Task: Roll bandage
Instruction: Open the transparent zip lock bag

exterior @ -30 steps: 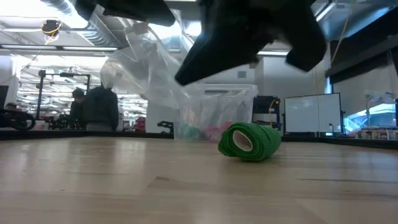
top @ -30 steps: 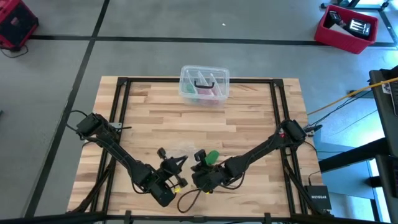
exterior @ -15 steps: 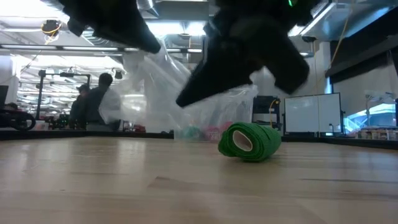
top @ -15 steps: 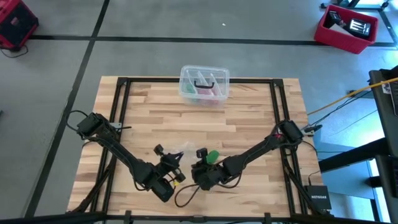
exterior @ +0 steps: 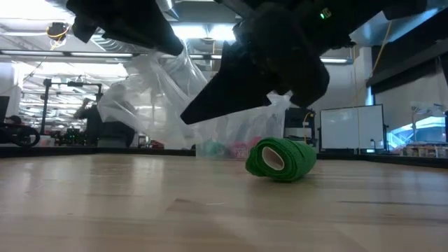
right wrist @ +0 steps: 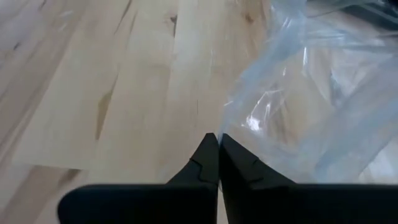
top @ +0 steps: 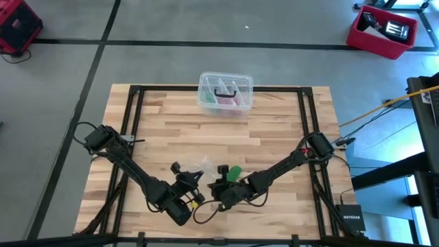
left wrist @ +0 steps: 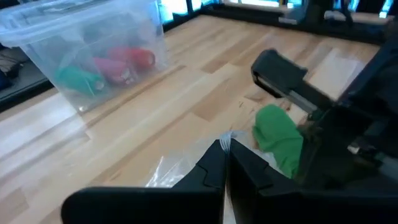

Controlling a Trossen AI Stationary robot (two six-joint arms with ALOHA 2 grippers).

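Note:
The green bandage (top: pixel 234 173) is a small roll lying on its curved side on the wooden table (top: pixel 274 130), its hollow core (exterior: pixel 271 159) facing the near edge. No gripper touches it. My left gripper (left wrist: pixel 225 149) is shut on a clear plastic bag (exterior: pixel 161 91) just left of the roll. My right gripper (right wrist: pixel 217 140), also shut, points down and toward the table's left between bag and roll. Its tips stand at the bag's edge (right wrist: pixel 227 118). My left gripper pinches a gathered bit of the clear bag's film (left wrist: pixel 233 140) between its two shut fingers, coming from the near left and slanting slightly down. The bag hangs crumpled and slack below the fingers, clear of the table in the low view. My right gripper: I cannot tell whether its shut tips touch the bag's edge.
A clear plastic box (top: pixel 225 92) with pink, green and red items stands at the table's far edge, behind the bandage. Bare wood lies between it and the grippers. A black cable (top: pixel 206 214) loops near the front edge. People move in the room beyond.
My right gripper has sunk toward the table and rolled about its own axis; its fingers now point lower and more to the left in front of the bag. The bag has swung and spread a little leftward under my left gripper. The bandage has stayed put.

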